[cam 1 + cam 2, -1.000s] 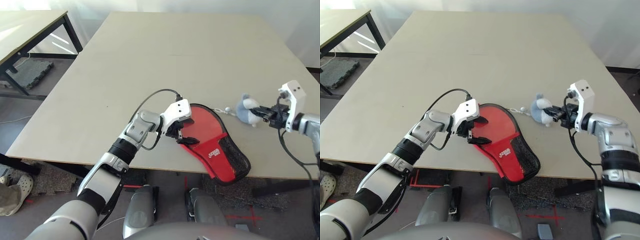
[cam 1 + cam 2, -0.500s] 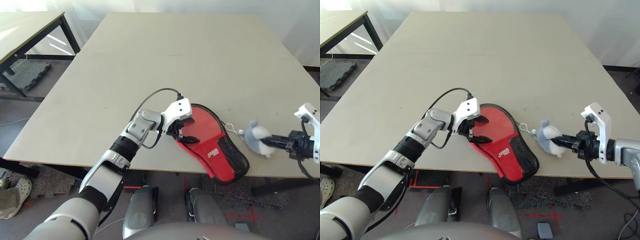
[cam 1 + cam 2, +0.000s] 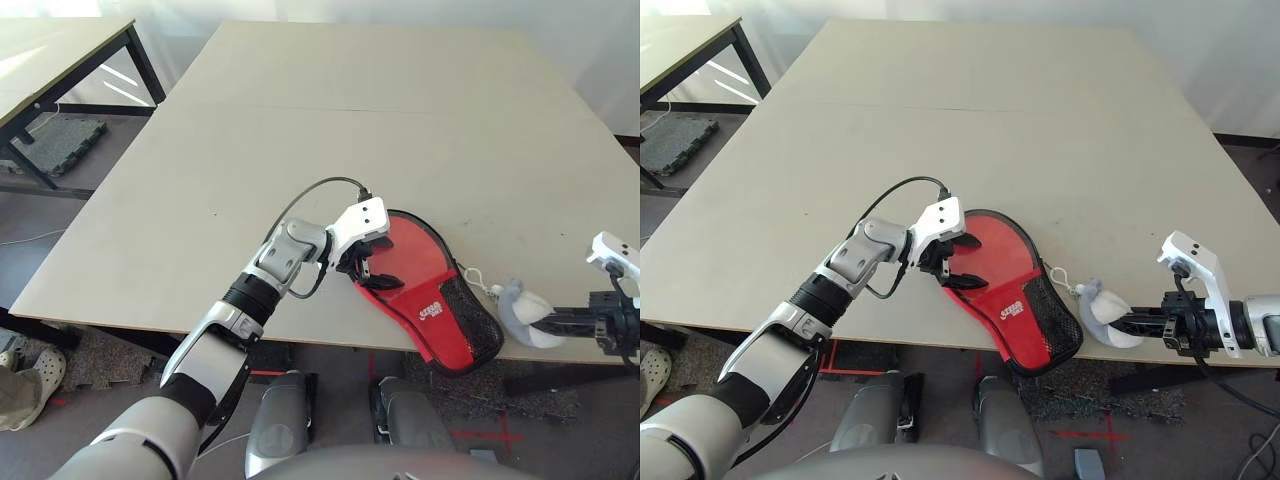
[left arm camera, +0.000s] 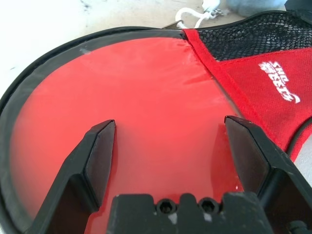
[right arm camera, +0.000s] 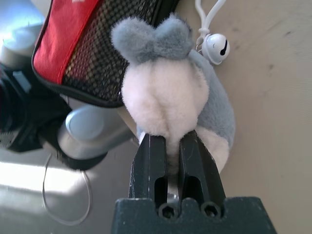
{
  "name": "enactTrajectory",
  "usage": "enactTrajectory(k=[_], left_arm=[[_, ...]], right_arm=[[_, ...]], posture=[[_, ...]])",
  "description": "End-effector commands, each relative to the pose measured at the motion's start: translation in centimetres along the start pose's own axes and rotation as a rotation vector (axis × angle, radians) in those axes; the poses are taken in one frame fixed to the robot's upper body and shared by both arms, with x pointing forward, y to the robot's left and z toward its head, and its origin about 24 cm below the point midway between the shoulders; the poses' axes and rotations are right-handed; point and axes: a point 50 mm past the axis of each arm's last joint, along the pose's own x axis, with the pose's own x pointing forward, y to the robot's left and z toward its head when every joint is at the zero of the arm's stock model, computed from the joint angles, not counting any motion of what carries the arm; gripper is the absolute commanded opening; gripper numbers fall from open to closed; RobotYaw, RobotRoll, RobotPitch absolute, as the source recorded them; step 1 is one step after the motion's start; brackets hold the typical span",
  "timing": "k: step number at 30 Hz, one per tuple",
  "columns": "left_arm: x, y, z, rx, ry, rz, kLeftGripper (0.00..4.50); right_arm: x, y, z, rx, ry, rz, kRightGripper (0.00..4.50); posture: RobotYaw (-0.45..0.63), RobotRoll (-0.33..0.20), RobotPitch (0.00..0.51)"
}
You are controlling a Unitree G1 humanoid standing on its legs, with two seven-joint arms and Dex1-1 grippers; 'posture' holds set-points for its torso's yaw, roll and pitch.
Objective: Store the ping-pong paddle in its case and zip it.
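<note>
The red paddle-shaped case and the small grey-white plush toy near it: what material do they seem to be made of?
The red paddle-shaped case looks like woven fabric with a slightly glossy red panel, a black mesh pocket with open holes you can see through, and a black zipper edge. The small grey-white plush toy seems soft synthetic fur, fuzzy and matte; its small white bell looks hard and shiny, possibly metal or plastic.
</note>
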Motion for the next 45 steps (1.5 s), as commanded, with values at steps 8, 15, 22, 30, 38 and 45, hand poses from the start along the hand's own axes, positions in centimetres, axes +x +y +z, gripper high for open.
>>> enactTrajectory(k=[8,15,22,30,38,45], left_arm=[[0.1,-0.2,-1.3,-0.034,0.052,0.004,4.50],[0.3,-0.2,-1.1,-0.035,0.045,0.001,4.50],[0.7,-0.5,-0.7,-0.027,0.021,-0.025,4.50],[1.0,-0.7,-0.4,-0.021,0.012,-0.041,4.50],[1.0,-0.6,-0.1,-0.020,-0.002,-0.039,4.50],[0.3,-0.3,0.4,-0.032,-0.031,-0.012,4.50]], right_arm=[[0.0,0.7,-4.8,0.197,0.206,0.055,0.01],[-1.1,1.3,-7.7,0.286,0.316,0.058,0.01],[-2.2,1.3,-9.0,0.334,0.328,0.020,0.01],[-3.9,-0.1,-3.2,0.308,-0.164,-0.035,2.20],[-8.0,-0.8,2.6,0.240,-0.567,-0.097,4.48],[-7.2,-3.8,5.0,0.146,-0.767,-0.357,4.48]], posture=[[-0.01,0.000,0.112],[-0.02,0.000,0.113],[-0.02,0.000,0.113],[-0.02,0.000,0.113],[-0.03,0.000,0.111],[-0.01,0.000,0.107]])
